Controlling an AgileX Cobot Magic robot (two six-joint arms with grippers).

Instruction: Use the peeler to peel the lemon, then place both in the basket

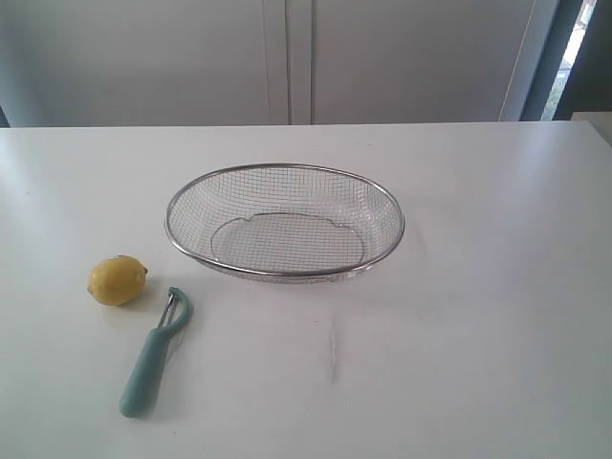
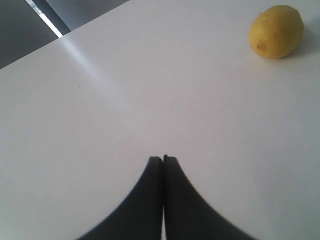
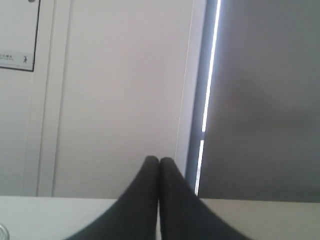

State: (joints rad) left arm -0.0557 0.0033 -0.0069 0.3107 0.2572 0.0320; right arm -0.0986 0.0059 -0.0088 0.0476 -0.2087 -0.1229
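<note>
Right at the front of the counter (image 1: 478,335) lies the peeler (image 1: 153,356), flat on its side, teal handle toward the near edge and its Y-shaped head angled away. Just past that head and a touch to the left sits the lemon (image 1: 118,280), whole and bright yellow, near the peeler but not touching it, nub turned toward the middle of the counter. Farther back and to the right we have the basket (image 1: 287,165), standing upright around the centre of the counter, clear of both lemon and peeler, its wire-mesh floor showing through. Behind the counter's far edge runs a pale panelled wall (image 1: 287,57). Over to the left wrist view now: the left pincer (image 2: 163,159) is closed, the two dark fingers (image 2: 145,200) pressed flat together, hovering over bare white counter, and the lemon (image 2: 276,31) rests well apart from the tips, out toward a corner of that picture. And the right wrist view: the right pincer (image 3: 159,160) is closed too, tip against tip and gripping no object, with a strip of counter just under it, and beyond that a pale wall beside a dark panel (image 3: 260,100) split by a bright slit of light.
</note>
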